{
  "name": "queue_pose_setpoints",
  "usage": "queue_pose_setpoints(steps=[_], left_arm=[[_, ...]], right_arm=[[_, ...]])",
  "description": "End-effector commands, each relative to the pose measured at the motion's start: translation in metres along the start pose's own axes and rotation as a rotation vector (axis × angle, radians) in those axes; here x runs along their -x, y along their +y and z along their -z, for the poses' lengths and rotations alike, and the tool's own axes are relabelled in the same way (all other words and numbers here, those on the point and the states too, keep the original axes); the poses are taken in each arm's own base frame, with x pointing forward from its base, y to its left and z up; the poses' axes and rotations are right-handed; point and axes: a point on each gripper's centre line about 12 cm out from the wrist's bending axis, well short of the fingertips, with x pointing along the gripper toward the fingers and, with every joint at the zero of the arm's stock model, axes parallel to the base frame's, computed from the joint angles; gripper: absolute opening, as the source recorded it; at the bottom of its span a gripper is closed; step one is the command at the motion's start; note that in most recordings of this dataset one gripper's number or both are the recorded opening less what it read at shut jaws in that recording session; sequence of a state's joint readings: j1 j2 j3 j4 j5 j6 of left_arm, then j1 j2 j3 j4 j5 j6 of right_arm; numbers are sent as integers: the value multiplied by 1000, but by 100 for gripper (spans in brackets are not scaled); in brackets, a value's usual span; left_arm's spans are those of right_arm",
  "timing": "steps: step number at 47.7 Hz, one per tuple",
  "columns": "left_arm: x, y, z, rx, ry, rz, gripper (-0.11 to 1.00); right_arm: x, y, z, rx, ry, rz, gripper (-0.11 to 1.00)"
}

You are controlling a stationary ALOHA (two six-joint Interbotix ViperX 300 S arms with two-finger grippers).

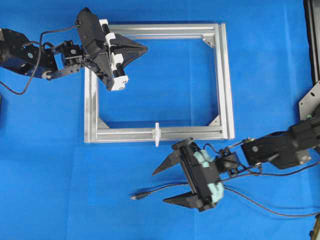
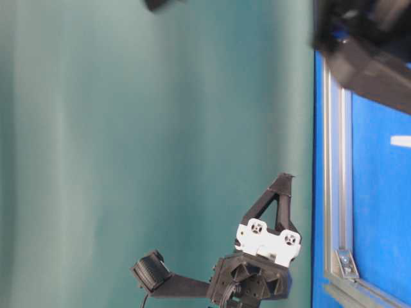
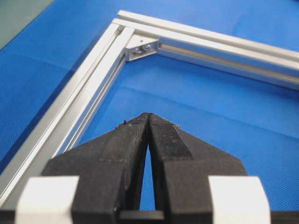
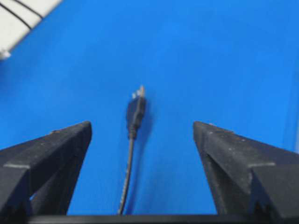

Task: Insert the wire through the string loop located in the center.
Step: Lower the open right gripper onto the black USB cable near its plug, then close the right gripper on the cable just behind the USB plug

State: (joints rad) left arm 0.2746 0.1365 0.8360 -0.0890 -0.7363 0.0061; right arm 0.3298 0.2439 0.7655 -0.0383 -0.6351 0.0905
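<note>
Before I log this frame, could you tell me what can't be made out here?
- Wire far end: overhead, it passes under the right gripper.
- String loop opening: too small overhead; absent from both wrist views.
- Plug tip: blurred in the right wrist view.
- Frame: table-level view crops it.

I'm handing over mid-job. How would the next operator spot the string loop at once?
Find the silver aluminium frame on the blue mat, then follow its bottom bar, the one nearest the right gripper. About midway along it, the string loop is a tiny white tie crossing the bar; unlike the silver corner brackets, it is white and stands mid-bar.
</note>
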Motion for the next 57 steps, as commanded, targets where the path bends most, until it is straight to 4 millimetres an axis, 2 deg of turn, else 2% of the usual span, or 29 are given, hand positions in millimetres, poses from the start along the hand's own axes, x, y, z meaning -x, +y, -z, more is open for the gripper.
queue_pose_setpoints(steps=[1, 14, 28, 37, 42, 52, 57], left_arm=[[1, -2, -13, 0, -37, 6, 0], [1, -2, -13, -1, -30, 7, 0], [3, -1, -12, -1, -27, 6, 0], [4, -1, -11, 0, -26, 4, 0], [4, -1, -11, -1, -24, 5, 0], [5, -1, -10, -1, -21, 5, 0], [5, -1, -10, -1, -23, 5, 0]], right_arm=[[-7, 0, -3, -18, -10, 8, 85], [-24, -1, 12, -32, 24, 18, 84], [-25, -3, 21, -47, 65, 32, 82], [-26, -2, 21, -45, 69, 31, 74], [-25, -1, 22, -39, 68, 25, 61], [-21, -1, 21, -33, 55, 22, 10], [-20, 0, 21, -33, 40, 19, -3]])
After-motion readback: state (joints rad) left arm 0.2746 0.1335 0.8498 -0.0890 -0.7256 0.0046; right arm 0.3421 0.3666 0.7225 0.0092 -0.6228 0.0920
